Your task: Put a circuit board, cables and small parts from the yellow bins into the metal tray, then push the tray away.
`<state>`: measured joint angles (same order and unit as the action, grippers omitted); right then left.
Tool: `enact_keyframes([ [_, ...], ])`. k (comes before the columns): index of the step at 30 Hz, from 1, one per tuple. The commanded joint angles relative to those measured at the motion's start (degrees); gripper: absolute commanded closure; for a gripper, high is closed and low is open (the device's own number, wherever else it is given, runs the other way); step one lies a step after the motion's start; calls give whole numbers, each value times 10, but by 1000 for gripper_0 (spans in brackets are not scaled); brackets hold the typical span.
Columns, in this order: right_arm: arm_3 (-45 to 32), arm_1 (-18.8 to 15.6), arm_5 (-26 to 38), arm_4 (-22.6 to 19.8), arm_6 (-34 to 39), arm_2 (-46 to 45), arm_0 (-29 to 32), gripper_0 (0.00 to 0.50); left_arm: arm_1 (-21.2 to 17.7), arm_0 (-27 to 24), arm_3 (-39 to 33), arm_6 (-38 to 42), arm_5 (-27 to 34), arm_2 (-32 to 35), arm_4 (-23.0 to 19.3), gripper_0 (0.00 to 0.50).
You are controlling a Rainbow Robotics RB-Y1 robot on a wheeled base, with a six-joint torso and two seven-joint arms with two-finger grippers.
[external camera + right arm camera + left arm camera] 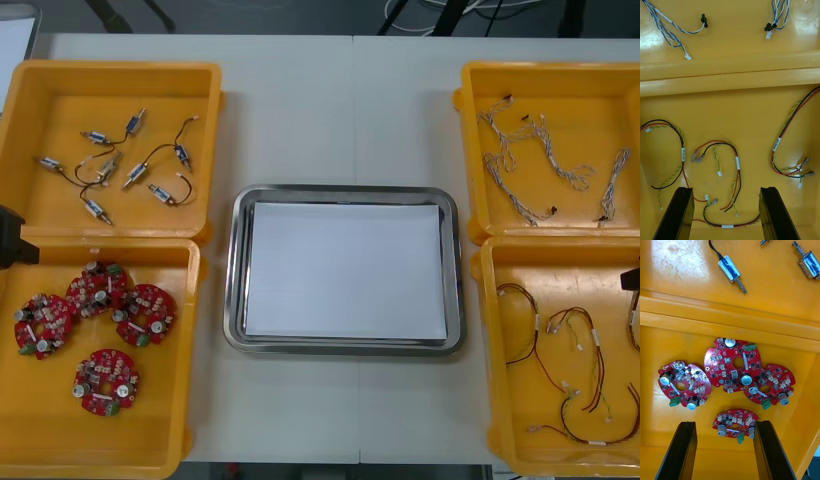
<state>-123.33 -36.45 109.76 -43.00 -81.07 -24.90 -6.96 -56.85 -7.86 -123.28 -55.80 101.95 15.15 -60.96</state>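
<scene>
Far left bin [110, 66]: small metal parts [135, 178], loosely scattered, some with black leads.

Near left bin [60, 430]: four circuit boards [100, 290]. Three are bunched at the far side and at least two overlap. The lone board [735, 423] lies nearer, apart from them. The left gripper [725, 423] hovers over this bin with its fingers spread and nothing between them, lined up either side of that lone board. Sensible target: nothing to drag along, and the spread looks enough to straddle it.

Centre of the counter [300, 100]: metal tray [232, 270], white inside, nothing in it yet. It sits between the bin pairs, so I'd judge either arm can reach it. The task looks to be at its start.

Far right bin [545, 68]: blue and white cables [520, 160], loosely spread.

Near right bin [540, 300]: red and yellow cables [560, 330], some with black leads, lying in loose loops. The right gripper [725, 189] hangs above them, fingers apart, gripping nothing. One cable runs across between its fingers. Risk here: the loops lie close together, so a pinch may lift two.

Each arm is staged over its own side's bin, which keeps reaches short and avoids crossing over the tray.
</scene>
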Motion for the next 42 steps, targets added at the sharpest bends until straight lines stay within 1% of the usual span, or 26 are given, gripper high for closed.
enact_keyframes([
  [1, -5, -21, 2, 3, -32, 7, -10, 0, 3, 7, -3, 41, -4, 17, 4, 56],
  [42, -5, -21, 2, 3, -32, 7, -10, 0, 3, 7, -3, 41, -4, 17, 4, 56],
])
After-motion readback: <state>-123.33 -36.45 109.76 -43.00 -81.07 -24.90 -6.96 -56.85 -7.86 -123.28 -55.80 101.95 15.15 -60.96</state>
